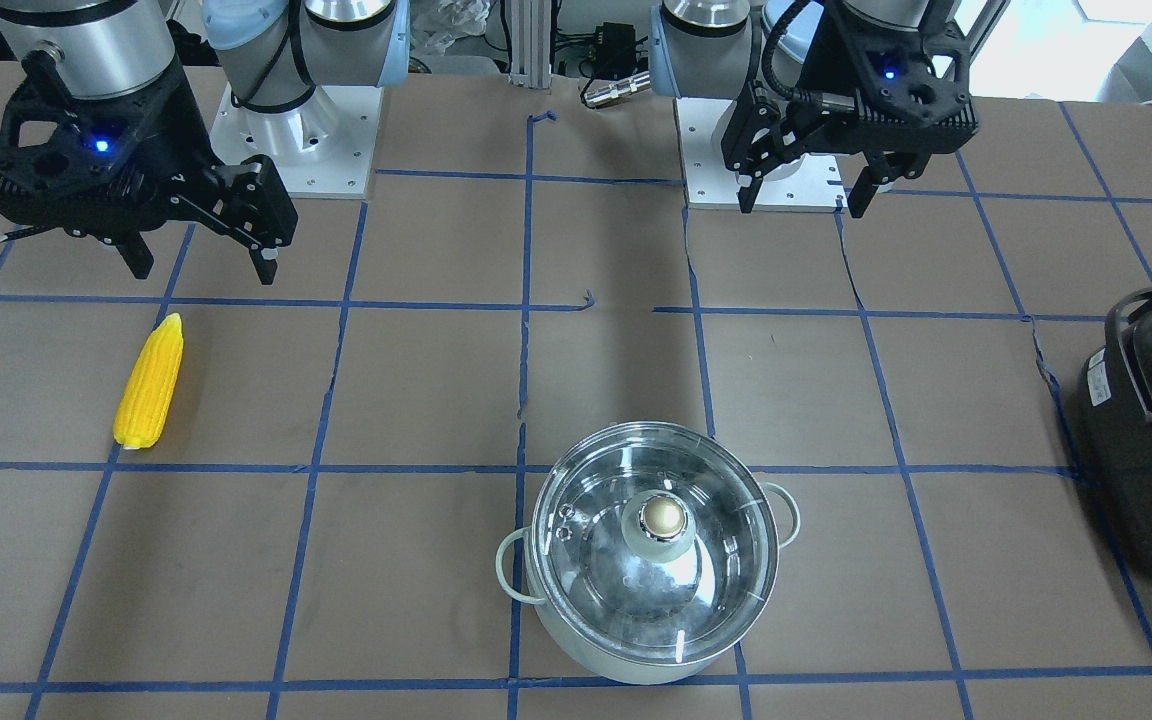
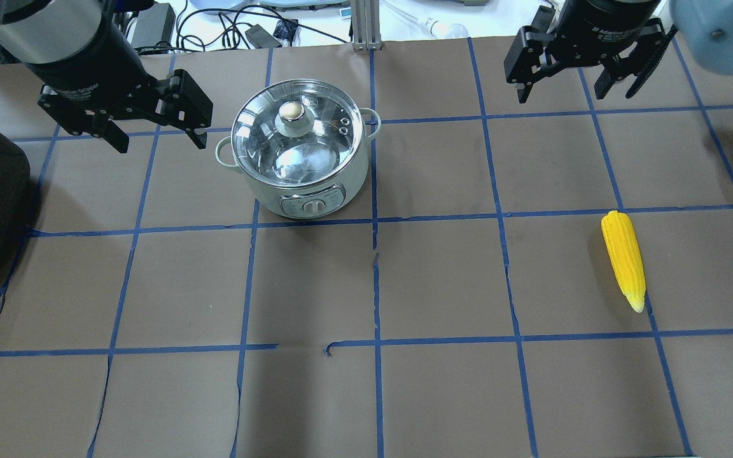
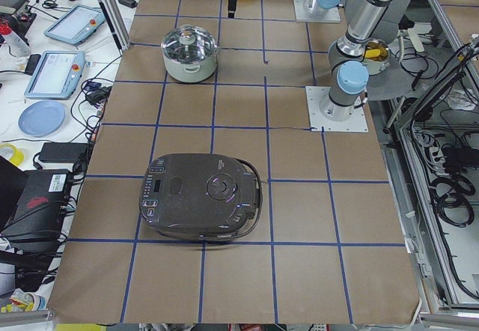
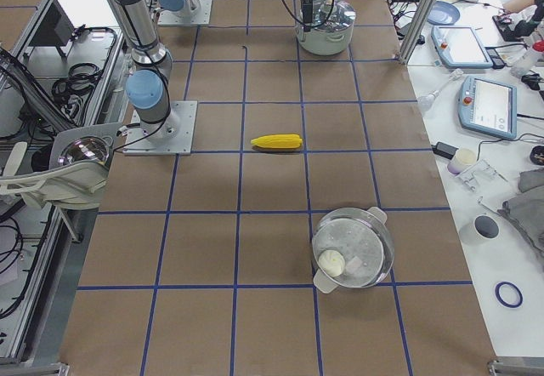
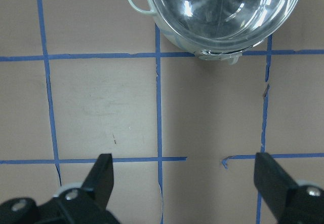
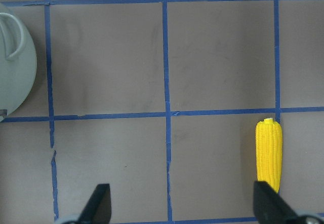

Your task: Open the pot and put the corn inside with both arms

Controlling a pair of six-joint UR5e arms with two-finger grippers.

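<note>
Looking over the brown surface (image 2: pixel 443 394), nothing's begun: lid on, corn out. The biggest task item is the pot (image 2: pixel 265 191), parked near the far edge, a bit left of the middle. I'd guess it's heavy enough to stay put when the lid gets lifted.

Its glass lid (image 2: pixel 315 152) sits flat on the rim. Glass means fragile and slick, so no clamping the edge.

The left tool (image 2: pixel 159 141) hangs near the pot on its left-edge side, jaws spread wide, holding nothing. The right tool (image 2: pixel 575 94) is up by the far right corner, also spread and empty.

The corn (image 2: pixel 624 257) lies flat near the right edge, roughly midway between the near and far edges, well apart from the pot, tip toward the near edge. It looks stiff and light with ridged kernels, so I'd pinch it across the middle, not the tapered tip.

Smallest bit is the gold knob (image 2: pixel 291 111) at the lid's centre, pretty obviously the spot to grab.
</note>
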